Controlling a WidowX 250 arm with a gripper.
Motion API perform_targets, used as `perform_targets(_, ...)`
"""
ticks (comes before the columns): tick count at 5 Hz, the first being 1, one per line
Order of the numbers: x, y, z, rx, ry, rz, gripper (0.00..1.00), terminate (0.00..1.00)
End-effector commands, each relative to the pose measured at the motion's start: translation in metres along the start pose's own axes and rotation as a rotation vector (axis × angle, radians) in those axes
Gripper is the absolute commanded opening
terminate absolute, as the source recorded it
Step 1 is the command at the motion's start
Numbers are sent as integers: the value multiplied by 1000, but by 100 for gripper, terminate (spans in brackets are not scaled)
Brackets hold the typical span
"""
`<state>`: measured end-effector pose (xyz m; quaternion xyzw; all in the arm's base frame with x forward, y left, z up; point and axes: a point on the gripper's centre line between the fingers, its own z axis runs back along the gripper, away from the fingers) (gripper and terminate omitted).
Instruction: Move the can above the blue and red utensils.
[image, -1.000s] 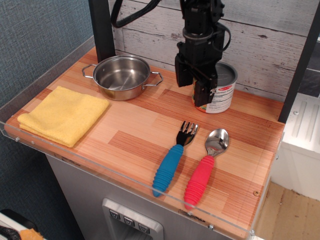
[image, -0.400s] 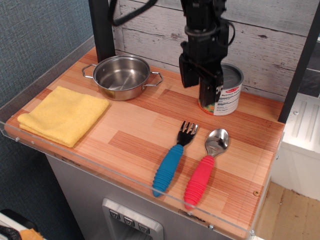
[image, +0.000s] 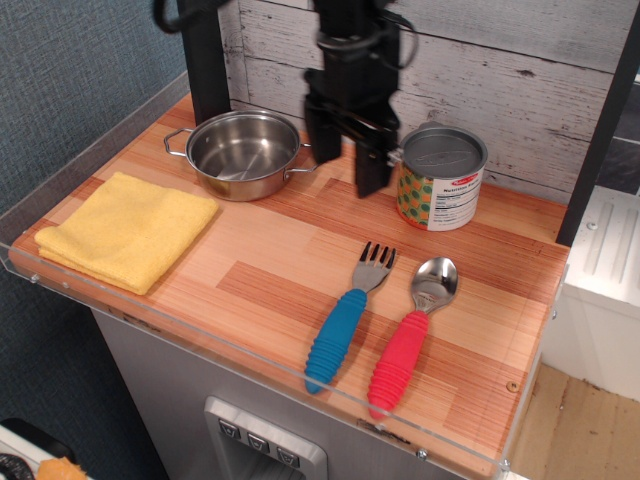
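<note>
The can (image: 440, 178), with a grey lid, a white nutrition label and fruit print, stands upright on the wooden table near the back wall. It stands just behind the blue-handled fork (image: 345, 318) and the red-handled spoon (image: 412, 337), which lie side by side near the front. My gripper (image: 345, 165) hangs open and empty just left of the can, raised above the table, between the can and the pot. It does not touch the can.
A shiny steel two-handled pot (image: 245, 153) stands at the back left. A folded yellow cloth (image: 128, 228) lies at the left. A dark post (image: 205, 60) rises behind the pot. A clear lip (image: 250, 360) runs along the table's front edge.
The gripper was open at the can's left side and moved left and up. The can first slid slightly right, then stayed put.
</note>
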<state>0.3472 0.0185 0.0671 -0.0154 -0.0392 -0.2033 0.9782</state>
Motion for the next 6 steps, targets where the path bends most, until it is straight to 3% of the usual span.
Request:
perform_targets(1,-51,16,42,-40,-39,244,100,0)
perform_targets(3,-79,-13,50,-94,-56,275,100,0)
perform_targets(5,-94,-31,47,-230,-64,381,100,0)
perform_targets(6,-94,-31,47,-230,-64,381,100,100)
